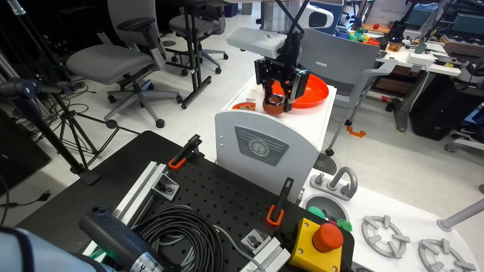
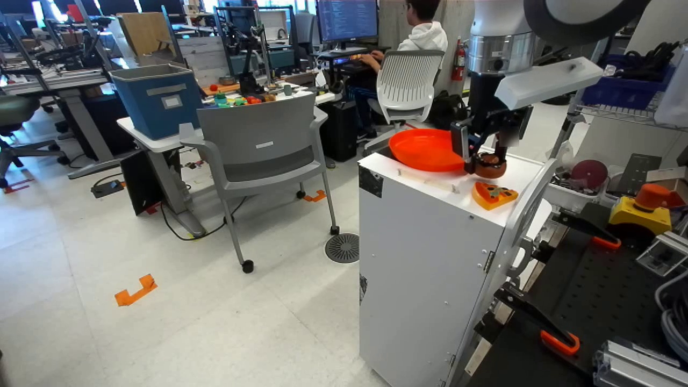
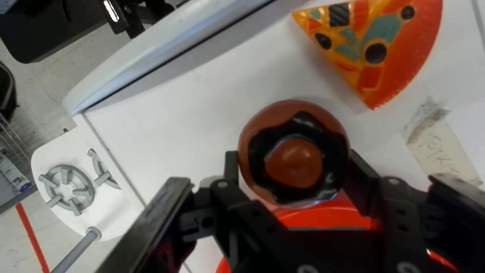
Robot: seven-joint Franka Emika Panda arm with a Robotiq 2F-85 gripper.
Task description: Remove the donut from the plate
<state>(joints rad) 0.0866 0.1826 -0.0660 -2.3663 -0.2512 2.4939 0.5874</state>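
In an exterior view: end effector [image 1: 278, 104] is clamped on the donut [image 1: 274, 108], low over the white worktop [image 1: 307, 119]; can't tell if donut touches it. Orange plate [image 1: 314, 90] just beside the end effector, pizza slice [image 1: 245, 106] near, roughly opposite side. In an exterior view: donut sits outside the plate, next to its rim; grey chair [image 2: 260, 134] well apart from the end effector. Wrist view: donut between the fingers [image 3: 231, 167], touching both; plate partly hidden behind the end effector, handwritten label [image 3: 439, 146] near.
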